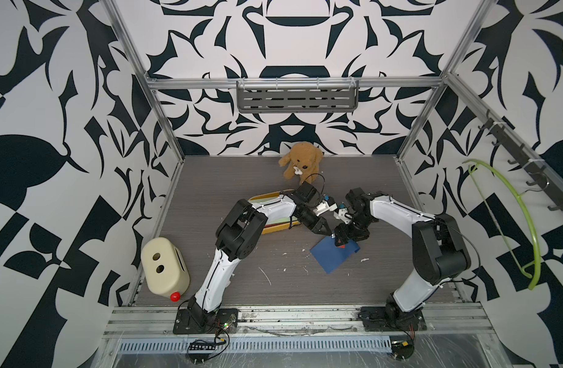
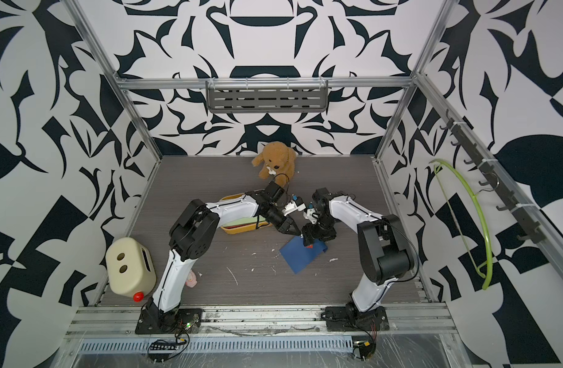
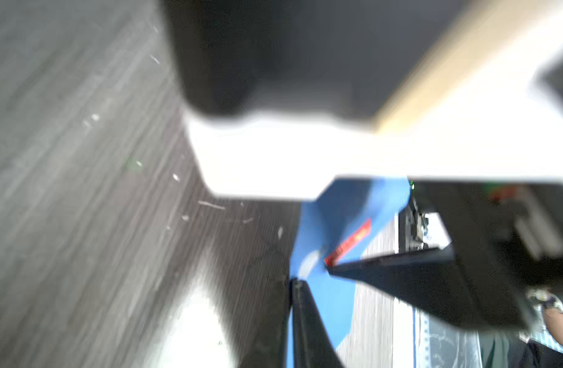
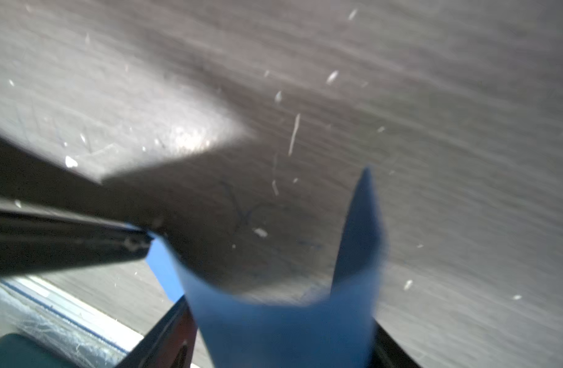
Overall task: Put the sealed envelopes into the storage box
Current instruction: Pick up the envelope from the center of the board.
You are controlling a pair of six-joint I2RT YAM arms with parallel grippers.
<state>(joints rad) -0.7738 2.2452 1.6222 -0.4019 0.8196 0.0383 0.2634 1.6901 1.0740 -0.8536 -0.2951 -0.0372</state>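
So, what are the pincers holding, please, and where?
The blue envelope: the left pincer pinches its far corner; the right pincer grips it across, bowing it between its fingers.

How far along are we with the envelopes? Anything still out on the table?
Done: envelopes already lie in the box, partly hidden by the left arm. In hand: the blue envelope, the only one seen outside; the left pincer pinches its corner and the right pincer has it bowed between its jaws. Left: lift it into the box.
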